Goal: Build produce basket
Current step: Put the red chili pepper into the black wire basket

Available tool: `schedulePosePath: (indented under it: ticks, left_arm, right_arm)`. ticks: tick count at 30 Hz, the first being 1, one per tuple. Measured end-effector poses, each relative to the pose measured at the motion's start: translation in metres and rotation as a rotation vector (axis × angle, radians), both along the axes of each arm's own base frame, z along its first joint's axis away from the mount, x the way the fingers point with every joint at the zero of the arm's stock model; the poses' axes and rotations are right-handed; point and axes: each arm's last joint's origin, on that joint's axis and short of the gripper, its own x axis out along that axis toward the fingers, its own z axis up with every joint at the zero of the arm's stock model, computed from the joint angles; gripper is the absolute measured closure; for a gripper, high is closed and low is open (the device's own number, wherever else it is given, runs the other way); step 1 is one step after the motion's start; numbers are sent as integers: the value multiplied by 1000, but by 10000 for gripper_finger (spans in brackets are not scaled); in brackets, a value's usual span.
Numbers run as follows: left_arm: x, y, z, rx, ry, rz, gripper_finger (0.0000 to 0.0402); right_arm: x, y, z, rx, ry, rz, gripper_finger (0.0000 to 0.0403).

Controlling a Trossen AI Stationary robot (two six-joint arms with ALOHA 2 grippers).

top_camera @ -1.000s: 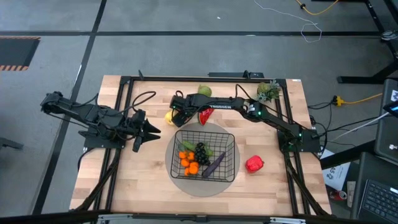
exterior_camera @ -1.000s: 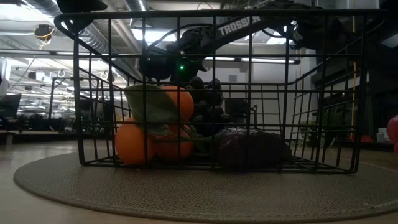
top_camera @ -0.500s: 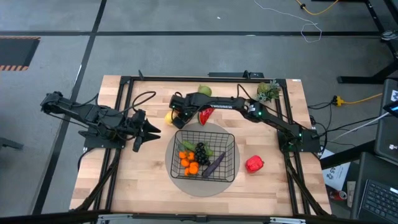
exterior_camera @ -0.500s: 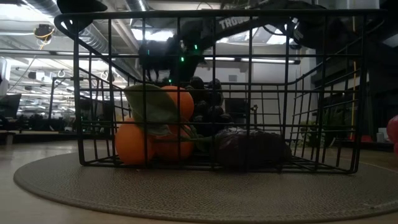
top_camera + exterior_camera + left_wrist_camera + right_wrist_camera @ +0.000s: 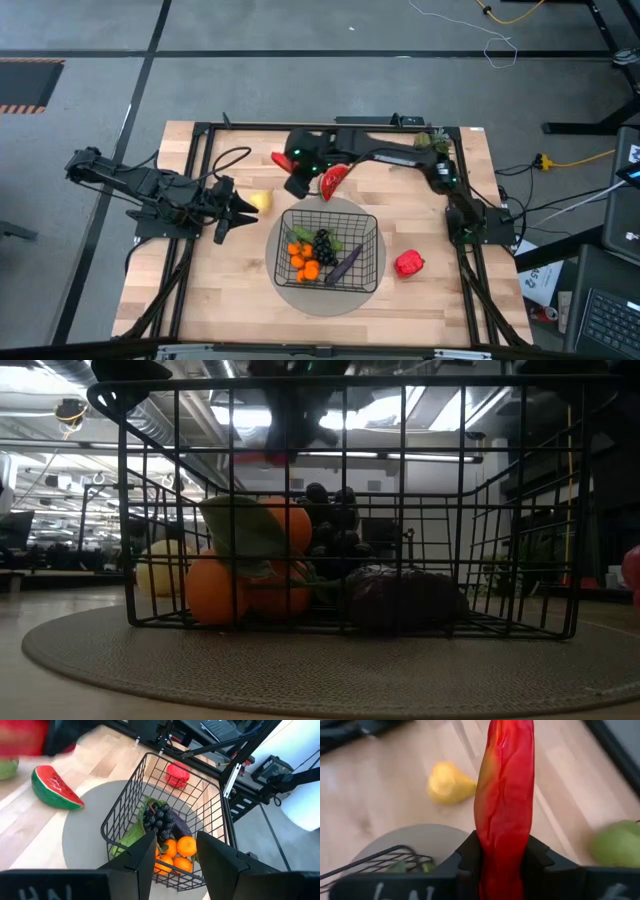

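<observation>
Behind the basket (image 5: 329, 249), my right hand (image 5: 290, 163) is clamped on the chili (image 5: 504, 805); left hand (image 5: 240, 212) idle, fingers apart. Oranges (image 5: 303, 262), grapes (image 5: 323, 243), eggplant (image 5: 345, 264) loaded. Lemon (image 5: 259, 201), watermelon slice (image 5: 333, 180), pear (image 5: 617, 843), red pepper (image 5: 408, 264) remain on worktop (image 5: 230, 290).

Watermelon slice (image 5: 333, 181) just beside the basket (image 5: 372, 228) rim; other produce elsewhere on the wood.

My dark right gripper (image 5: 504, 865) pinches a glossy red chili (image 5: 504, 795); yellow lemon (image 5: 449, 783), green pear (image 5: 617, 842), black mesh basket (image 5: 372, 232), pale striped wood table (image 5: 440, 290).
</observation>
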Motion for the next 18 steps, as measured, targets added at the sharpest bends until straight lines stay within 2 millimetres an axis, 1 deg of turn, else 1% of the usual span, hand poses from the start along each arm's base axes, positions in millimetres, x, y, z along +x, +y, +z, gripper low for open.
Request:
schedulePosePath:
  ticks: [6,8,13,16,18]
  left_arm:
    - [0,1,-1,13,13,20,265]
    - [-1,1,-2,19,21,29,265]
    - [-1,1,-2,20,23,29,265]
    - [-1,1,-2,20,23,29,265]
    - [-1,1,-2,20,24,29,265]
  right_arm:
    - [-35,25,59,-39,-97,83,309]
    - [-46,36,74,-38,-119,112,305]
    - [-72,62,99,-13,-134,196,302]
    - [-82,78,105,34,-120,249,301]
    - [-85,89,104,63,-95,291,300]
